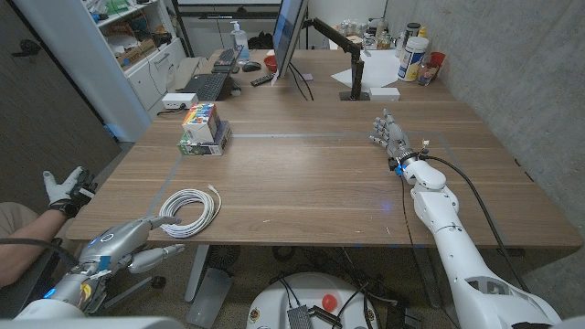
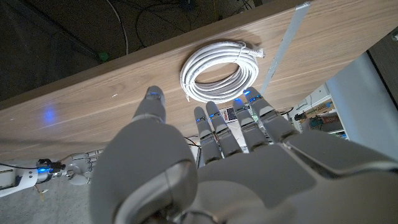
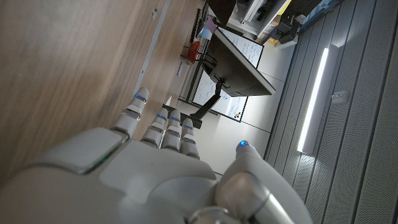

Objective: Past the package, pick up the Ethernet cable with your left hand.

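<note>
The robot's left hand (image 1: 137, 245) hangs just off the near edge of the wooden table (image 1: 320, 183), low at the near left corner. Its fingers (image 2: 214, 127) are spread apart and it holds nothing. They reach toward the white coiled Ethernet cable (image 1: 189, 211), which lies flat on the table close to that near edge, just past the hand. One end with a small plug (image 2: 256, 52) sticks out of the coil.

The cable looks light and bendy. The loops may slip apart if only one is pinched. I think the best place to hold is across the whole bunch of loops on the side nearest the hand, with the thumb under the bunch.

Farther back on the left sits the colourful boxed package (image 1: 203, 129), well apart from the cable.

The right hand (image 1: 390, 137) is out on the right side of the table, fingers apart, holding nothing.
</note>
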Robot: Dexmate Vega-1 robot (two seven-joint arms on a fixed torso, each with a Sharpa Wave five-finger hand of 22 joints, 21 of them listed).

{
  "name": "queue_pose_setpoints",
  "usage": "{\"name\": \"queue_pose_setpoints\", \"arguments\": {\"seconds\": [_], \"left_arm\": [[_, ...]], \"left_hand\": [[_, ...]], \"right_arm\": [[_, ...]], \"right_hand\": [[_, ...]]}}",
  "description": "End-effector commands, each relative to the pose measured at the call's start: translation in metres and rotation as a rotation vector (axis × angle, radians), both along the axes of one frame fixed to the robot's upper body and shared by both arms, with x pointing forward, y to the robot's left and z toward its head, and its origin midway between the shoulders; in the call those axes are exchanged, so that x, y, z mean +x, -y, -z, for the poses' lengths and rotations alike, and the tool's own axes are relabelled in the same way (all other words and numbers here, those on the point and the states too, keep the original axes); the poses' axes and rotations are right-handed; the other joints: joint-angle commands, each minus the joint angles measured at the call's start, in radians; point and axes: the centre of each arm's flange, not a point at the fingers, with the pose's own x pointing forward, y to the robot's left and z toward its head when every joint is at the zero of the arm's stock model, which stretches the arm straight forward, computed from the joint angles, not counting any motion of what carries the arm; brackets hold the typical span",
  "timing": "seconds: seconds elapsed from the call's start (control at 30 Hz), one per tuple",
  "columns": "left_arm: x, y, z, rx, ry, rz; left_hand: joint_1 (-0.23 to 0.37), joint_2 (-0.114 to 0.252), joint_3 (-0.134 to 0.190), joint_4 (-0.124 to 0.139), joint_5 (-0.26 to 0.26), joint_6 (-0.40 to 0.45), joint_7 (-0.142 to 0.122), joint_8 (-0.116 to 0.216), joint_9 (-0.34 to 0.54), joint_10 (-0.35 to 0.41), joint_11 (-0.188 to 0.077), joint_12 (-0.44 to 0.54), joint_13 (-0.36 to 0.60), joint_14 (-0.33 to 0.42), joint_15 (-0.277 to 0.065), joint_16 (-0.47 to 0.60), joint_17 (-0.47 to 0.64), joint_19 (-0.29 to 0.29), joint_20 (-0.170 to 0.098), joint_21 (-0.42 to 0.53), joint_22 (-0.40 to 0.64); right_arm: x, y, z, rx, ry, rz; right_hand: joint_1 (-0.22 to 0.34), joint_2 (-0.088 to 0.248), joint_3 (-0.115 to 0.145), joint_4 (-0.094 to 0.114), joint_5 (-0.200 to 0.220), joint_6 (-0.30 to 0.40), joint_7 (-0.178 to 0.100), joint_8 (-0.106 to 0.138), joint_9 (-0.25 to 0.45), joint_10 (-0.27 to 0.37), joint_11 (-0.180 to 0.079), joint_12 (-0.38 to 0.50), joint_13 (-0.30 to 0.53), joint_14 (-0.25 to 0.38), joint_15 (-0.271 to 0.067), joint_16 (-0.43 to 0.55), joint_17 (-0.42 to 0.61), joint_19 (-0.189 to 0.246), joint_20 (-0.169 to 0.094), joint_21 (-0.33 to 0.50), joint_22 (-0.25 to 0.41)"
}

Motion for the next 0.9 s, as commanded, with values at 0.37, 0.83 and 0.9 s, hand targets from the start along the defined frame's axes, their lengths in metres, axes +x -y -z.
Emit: {"name": "queue_pose_setpoints", "arguments": {"seconds": [0.37,0.83,0.9], "left_arm": [[0.017,-0.007,-0.003,-0.020,-0.043,-0.011],[0.018,-0.013,-0.002,-0.035,-0.043,-0.004],[0.017,-0.014,-0.002,-0.040,-0.042,-0.003]], "left_hand": [[0.002,0.006,-0.005,0.000,0.006,0.004,0.002,0.002,0.006,0.001,-0.001,0.003,0.004,0.002,-0.146,-0.001,0.006,-0.005,-0.002,0.000,0.002],[0.004,0.007,-0.008,0.000,0.007,0.010,0.002,0.005,0.006,0.003,-0.001,0.003,0.007,0.003,-0.146,-0.001,0.006,-0.004,-0.003,-0.001,0.002],[0.004,0.008,-0.009,0.001,0.007,0.011,0.002,0.006,0.006,0.003,-0.001,0.003,0.007,0.004,-0.147,-0.001,0.006,-0.004,-0.003,-0.001,0.002]], "right_arm": [[0.002,0.002,0.001,-0.002,-0.019,0.007],[0.005,0.005,0.004,0.022,-0.049,0.016],[0.005,0.005,0.004,0.027,-0.049,0.017]], "right_hand": [[-0.003,0.002,-0.001,0.001,0.006,-0.008,-0.002,-0.001,0.004,-0.007,-0.001,0.001,0.000,-0.010,0.004,0.001,0.000,-0.004,0.000,-0.003,0.003],[-0.003,0.001,-0.001,0.002,0.006,-0.010,-0.001,-0.001,0.004,-0.008,-0.001,0.002,0.000,-0.012,0.004,0.001,0.001,-0.005,0.000,-0.003,0.003],[-0.003,0.001,-0.002,0.002,0.006,-0.011,-0.002,-0.001,0.004,-0.008,-0.001,0.002,0.000,-0.012,0.005,0.002,0.001,-0.005,0.000,-0.002,0.003]]}}
